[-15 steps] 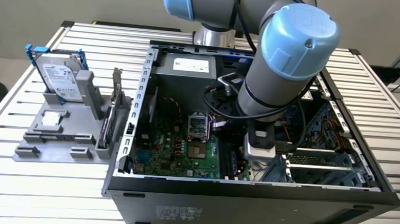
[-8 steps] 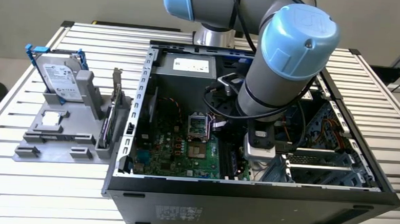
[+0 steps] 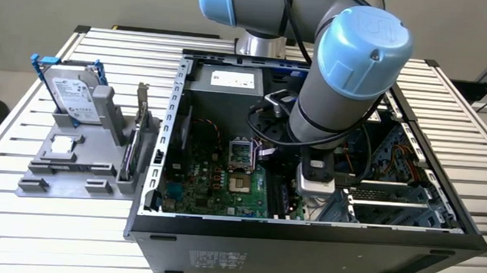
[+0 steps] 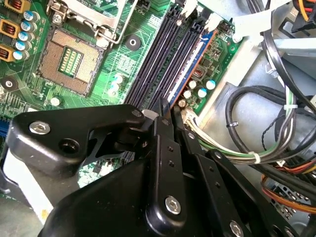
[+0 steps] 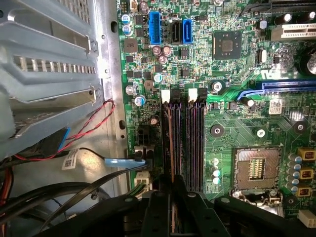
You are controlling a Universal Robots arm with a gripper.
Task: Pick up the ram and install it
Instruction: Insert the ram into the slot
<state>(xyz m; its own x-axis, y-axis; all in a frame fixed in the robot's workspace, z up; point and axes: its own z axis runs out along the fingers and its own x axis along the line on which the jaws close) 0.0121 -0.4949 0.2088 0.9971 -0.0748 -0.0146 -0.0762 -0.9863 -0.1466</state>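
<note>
Gripper (image 4: 165, 116) is down inside the open PC case (image 3: 305, 230), fingers (image 5: 155, 207) set to open at the ram (image 5: 170, 148). The ram stands edge-on in the outermost memory slot, next to the empty slots (image 5: 195, 143) w/ white latches (image 5: 166, 96); whether it's fully seated can't be told. In the second wrist view its blue-edged strip (image 4: 190, 66) runs away from the fingertips along the slots. CPU socket (image 4: 71, 59) sits just beside the slots on the green motherboard (image 5: 232, 74). Black and white cable bundles (image 4: 256, 123) lie near the board's edge. In the exterior view, on the left outside the case, a grey holder (image 3: 67, 165) carries a hard drive (image 3: 75, 96) w/ blue rails and an upright card (image 3: 136, 137).
</note>
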